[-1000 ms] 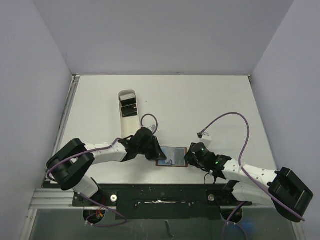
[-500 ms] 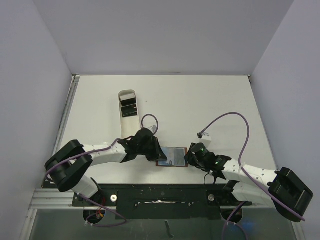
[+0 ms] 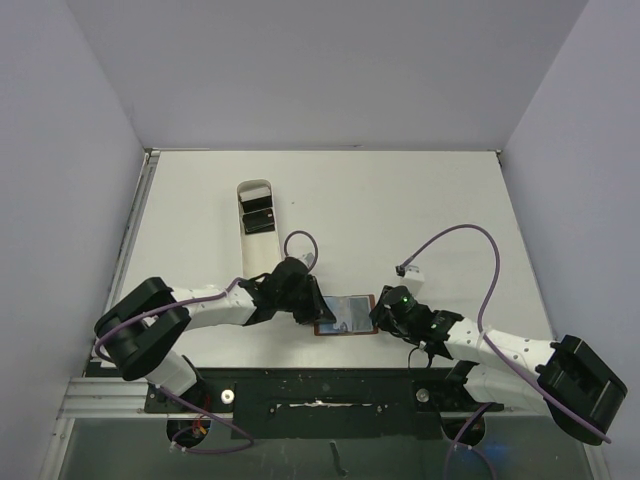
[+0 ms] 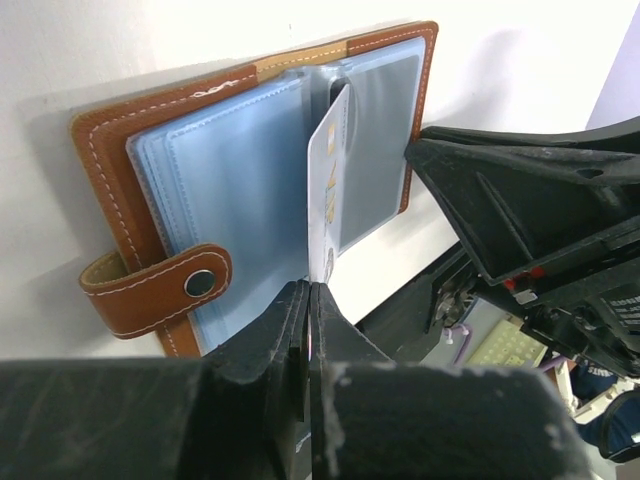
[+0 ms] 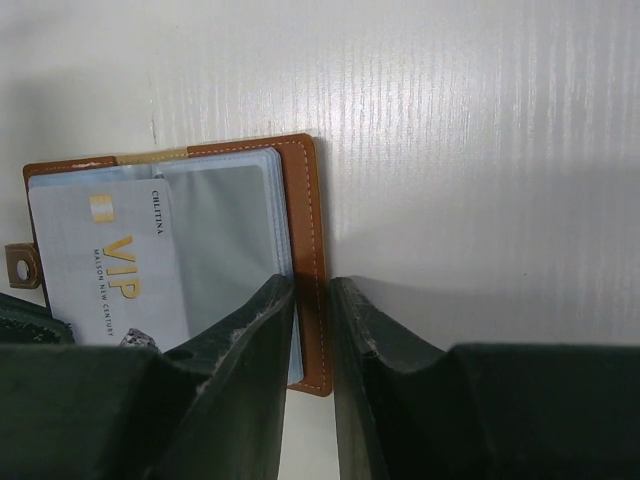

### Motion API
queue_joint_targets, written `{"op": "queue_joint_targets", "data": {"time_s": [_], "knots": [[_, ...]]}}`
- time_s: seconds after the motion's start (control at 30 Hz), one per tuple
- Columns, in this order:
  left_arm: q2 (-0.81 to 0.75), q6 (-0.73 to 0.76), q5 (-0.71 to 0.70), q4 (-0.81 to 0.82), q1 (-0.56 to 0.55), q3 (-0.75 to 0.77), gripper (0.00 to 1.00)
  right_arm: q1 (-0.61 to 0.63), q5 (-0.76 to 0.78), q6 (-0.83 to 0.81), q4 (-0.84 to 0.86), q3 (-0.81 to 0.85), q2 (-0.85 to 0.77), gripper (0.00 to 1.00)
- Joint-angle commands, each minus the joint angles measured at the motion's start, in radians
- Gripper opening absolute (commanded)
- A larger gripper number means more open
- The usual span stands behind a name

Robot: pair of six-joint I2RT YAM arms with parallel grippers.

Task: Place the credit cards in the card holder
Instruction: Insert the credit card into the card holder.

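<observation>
White table [image 3: 400,200]: our left gripper [image 4: 310,292] pinches a probably stiff, slick card [image 4: 326,190] by its edge over the wallet [image 4: 200,170]; our right gripper [image 5: 312,295] clamps its cover.

Arms low, converging inward. Left end effector [image 4: 308,292] clamped on pale thin card [image 4: 326,190]; right end effector [image 5: 312,292] pinching edge of brown leather card holder [image 5: 304,200].
</observation>
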Motion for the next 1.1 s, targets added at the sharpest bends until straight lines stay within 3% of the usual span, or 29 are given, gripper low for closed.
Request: {"op": "queue_joint_targets", "data": {"time_s": [0.0, 0.3, 0.53, 0.7, 1.07], "knots": [[0.010, -0.036, 0.011, 0.109, -0.009, 0.013, 0.00, 0.020, 0.012, 0.016, -0.003, 0.012, -0.013, 0.22], [0.034, 0.009, -0.009, 0.043, -0.008, 0.063, 0.00, 0.037, 0.000, 0.110, -0.001, -0.052, -0.104, 0.21], [0.038, 0.120, 0.009, -0.131, -0.006, 0.128, 0.00, 0.040, 0.030, 0.117, -0.051, -0.054, -0.161, 0.21], [0.058, 0.072, 0.087, -0.033, -0.009, 0.095, 0.00, 0.041, 0.029, 0.118, -0.040, -0.055, -0.149, 0.20], [0.071, 0.042, 0.070, -0.002, -0.017, 0.062, 0.00, 0.049, 0.028, 0.126, -0.075, -0.040, -0.181, 0.21]]}}
